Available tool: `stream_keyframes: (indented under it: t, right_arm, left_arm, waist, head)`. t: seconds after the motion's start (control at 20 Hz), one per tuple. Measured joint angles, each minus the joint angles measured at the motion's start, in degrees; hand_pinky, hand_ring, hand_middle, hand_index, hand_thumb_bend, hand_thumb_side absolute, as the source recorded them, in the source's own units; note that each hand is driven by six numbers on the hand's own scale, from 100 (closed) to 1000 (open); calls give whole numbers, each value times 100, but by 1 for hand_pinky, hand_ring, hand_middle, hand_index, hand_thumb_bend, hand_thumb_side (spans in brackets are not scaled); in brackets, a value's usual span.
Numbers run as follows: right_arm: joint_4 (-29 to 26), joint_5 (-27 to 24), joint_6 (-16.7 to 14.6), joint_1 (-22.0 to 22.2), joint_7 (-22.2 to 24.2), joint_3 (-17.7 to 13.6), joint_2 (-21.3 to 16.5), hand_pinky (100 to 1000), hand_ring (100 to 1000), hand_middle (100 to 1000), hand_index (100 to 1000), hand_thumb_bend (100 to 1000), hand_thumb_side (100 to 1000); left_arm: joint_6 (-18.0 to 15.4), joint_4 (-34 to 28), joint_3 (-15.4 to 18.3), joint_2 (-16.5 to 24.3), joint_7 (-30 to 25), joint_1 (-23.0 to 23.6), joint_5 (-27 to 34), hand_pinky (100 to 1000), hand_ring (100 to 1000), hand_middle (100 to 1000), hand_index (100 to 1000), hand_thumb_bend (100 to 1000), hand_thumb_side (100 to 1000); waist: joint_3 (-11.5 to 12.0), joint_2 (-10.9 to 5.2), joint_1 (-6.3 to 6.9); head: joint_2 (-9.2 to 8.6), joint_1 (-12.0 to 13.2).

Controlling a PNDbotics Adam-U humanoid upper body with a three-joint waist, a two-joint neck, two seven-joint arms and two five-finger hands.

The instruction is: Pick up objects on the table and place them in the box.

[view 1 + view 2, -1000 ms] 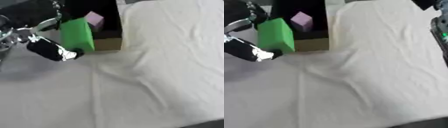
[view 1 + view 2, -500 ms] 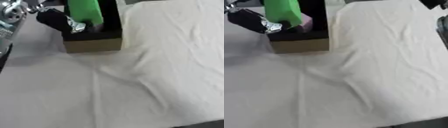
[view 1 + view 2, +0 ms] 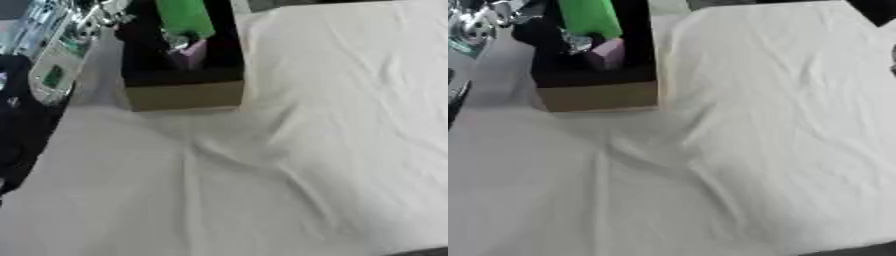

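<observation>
My left hand over the open brown cardboard box

My left hand (image 3: 544,35), black and silver, reaches into the cardboard box (image 3: 598,96) at the far left of the white-clothed table (image 3: 737,150); I cannot tell its finger state. The green block (image 3: 588,17) stands inside, just beside a small pink block (image 3: 608,52).

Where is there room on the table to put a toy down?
The white cloth lies bare in front of the cardboard box and all along its right. The crowded spot is inside the box, where the left hand holds the green block above a pink block.
</observation>
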Motion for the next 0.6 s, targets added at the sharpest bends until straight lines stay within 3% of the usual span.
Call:
stream_keyframes:
  t: [0.25,0.4,0.6]
  right_arm:
    - [0,-15,-15,-40,25,18,7,853,796,722,874,100,977]
    - [0,-16,-19,-42,35,32,9,853,795,722,874,100,977]
    - [0,-17,-20,-40,36,32,10,853,795,722,874,100,978]
  left_arm:
    - [-99,556,113,-134,345,-37,-240,640,552,501,540,290,600]
    - [-138,754,142,-180,431,-37,-365,711,650,622,695,335,612]
    - [-168,964,175,-209,453,-37,-554,739,726,709,779,435,634]
  waist:
    - [-62,14,8]
    - [-87,27,17]
    - [-99,37,33]
  head:
    - [-51,48]
    - [-51,51]
    - [-51,51]
